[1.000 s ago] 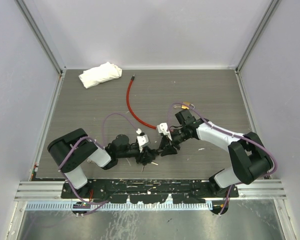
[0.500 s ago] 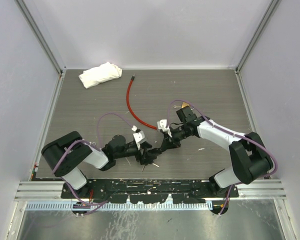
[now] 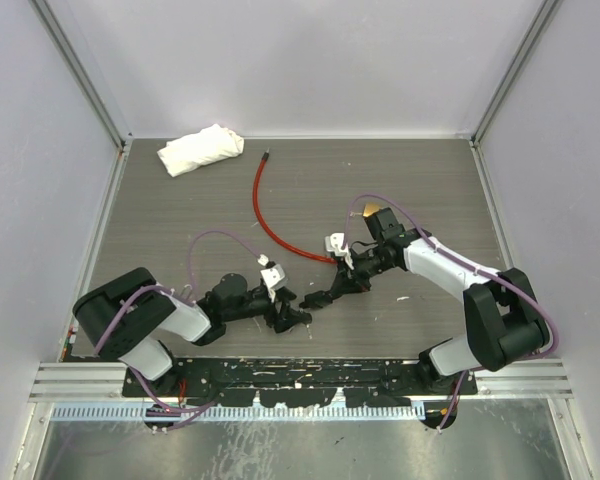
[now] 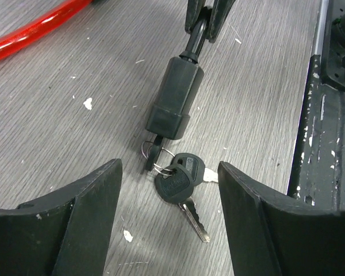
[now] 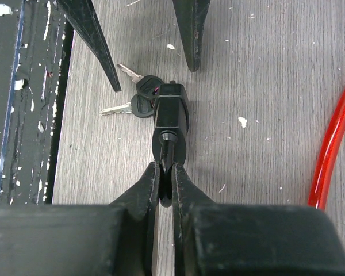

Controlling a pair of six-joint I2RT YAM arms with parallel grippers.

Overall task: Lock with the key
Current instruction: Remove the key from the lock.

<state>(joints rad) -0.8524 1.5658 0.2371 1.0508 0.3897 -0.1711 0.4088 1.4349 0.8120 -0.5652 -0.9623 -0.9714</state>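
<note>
The black lock body (image 4: 173, 98) is held up off the table, separate from the red cable (image 3: 270, 215). One black-headed key (image 4: 153, 154) sticks in the body's near end. Two more keys (image 4: 178, 181) hang from its ring and lie flat. My left gripper (image 4: 169, 172) is open, with its fingers either side of the loose keys and touching nothing. My right gripper (image 5: 167, 172) is shut on the black pin at the far end of the lock body (image 5: 171, 118). In the top view the left gripper (image 3: 290, 318) and the right gripper (image 3: 325, 297) face each other.
A white cloth (image 3: 200, 148) lies at the back left. A small brass padlock (image 3: 375, 210) lies behind the right arm. The metal rail (image 4: 333, 115) runs along the near table edge, close to the keys. The red cable (image 5: 330, 144) curves behind and to the left of the right gripper.
My left arm has moved only a little, still close to the lock. My right arm has shifted right and slightly back, still holding the lock's pin.
</note>
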